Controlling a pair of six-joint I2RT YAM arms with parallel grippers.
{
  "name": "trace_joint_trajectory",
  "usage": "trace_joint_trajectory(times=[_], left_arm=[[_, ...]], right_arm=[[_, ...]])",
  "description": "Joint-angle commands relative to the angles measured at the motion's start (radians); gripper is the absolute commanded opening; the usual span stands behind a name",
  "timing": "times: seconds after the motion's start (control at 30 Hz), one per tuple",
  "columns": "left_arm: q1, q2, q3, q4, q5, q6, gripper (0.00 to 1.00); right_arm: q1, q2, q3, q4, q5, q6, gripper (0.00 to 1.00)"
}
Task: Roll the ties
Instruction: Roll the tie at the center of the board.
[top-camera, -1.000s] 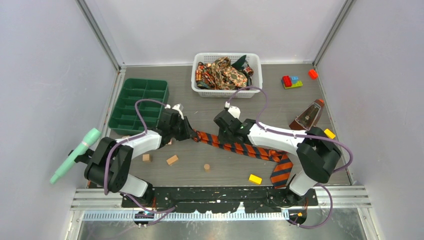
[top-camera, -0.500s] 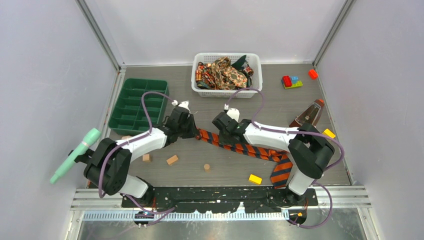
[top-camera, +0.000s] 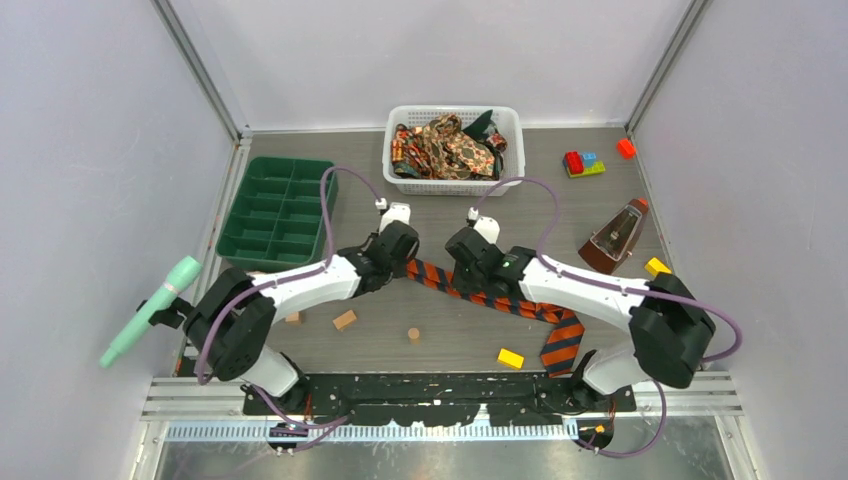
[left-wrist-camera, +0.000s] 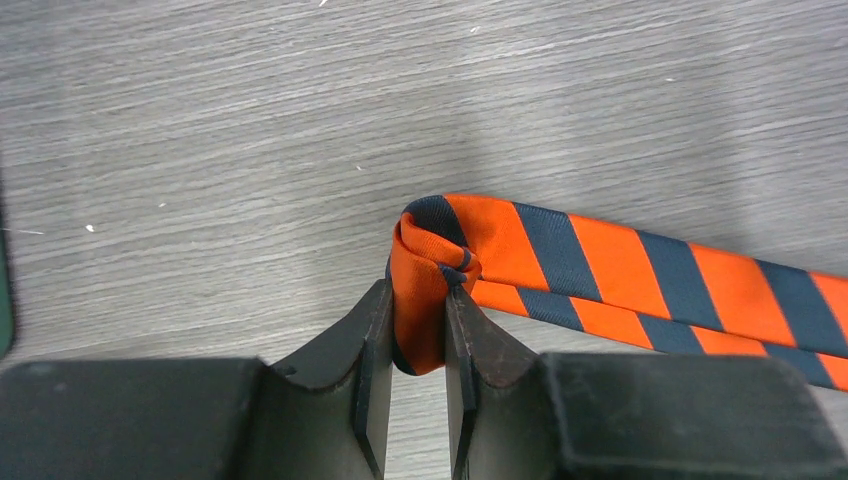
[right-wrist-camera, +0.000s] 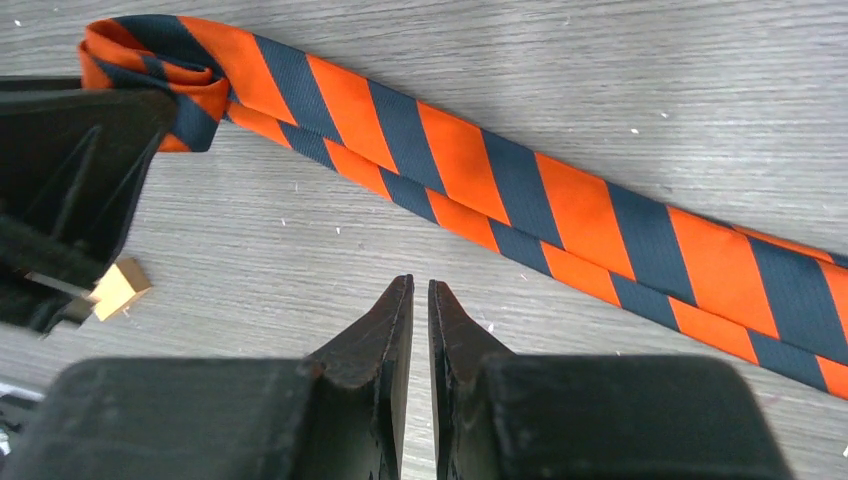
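Observation:
An orange-and-dark striped tie (top-camera: 505, 301) lies across the table from centre to the near right, where its wide end (top-camera: 563, 343) rests. Its narrow end is folded over into a small roll (left-wrist-camera: 432, 255). My left gripper (top-camera: 403, 262) is shut on that roll, as the left wrist view (left-wrist-camera: 418, 318) shows. My right gripper (top-camera: 470, 268) is shut and empty just beside the tie, its fingertips (right-wrist-camera: 398, 300) over bare table short of the stripe (right-wrist-camera: 500, 185). More ties, brown-gold paisley (top-camera: 447, 147) and dark green (top-camera: 483, 124), sit in the white basket (top-camera: 453, 186).
A green divided tray (top-camera: 279, 210) stands at the left. Small wooden blocks (top-camera: 344, 320) and a cylinder (top-camera: 413, 335) lie near the front. Yellow bricks (top-camera: 511, 358), coloured bricks (top-camera: 583, 163), a metronome (top-camera: 615, 238) and a mint-green tool (top-camera: 150, 309) lie around.
Both grippers have moved only a little. My left gripper has raised the tie's folded end a little.

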Motion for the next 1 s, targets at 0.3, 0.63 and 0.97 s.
trace_joint_trajectory(times=[0.3,0.63,0.97], left_arm=[[-0.132,0.199,0.156,-0.079,-0.368,0.092,0.0],[-0.263,0.343,0.273,-0.187,-0.646,0.108,0.0],[-0.343,0.508,0.37,-0.261,-0.733,0.113,0.0]], right_arm=[[0.0,-0.261,-0.085,-0.072,0.05,0.057,0.17],[0.0,-0.389,-0.139,-0.105,0.069,0.093,0.17],[0.0,-0.479,-0.139,-0.153,0.099,0.109,0.18]])
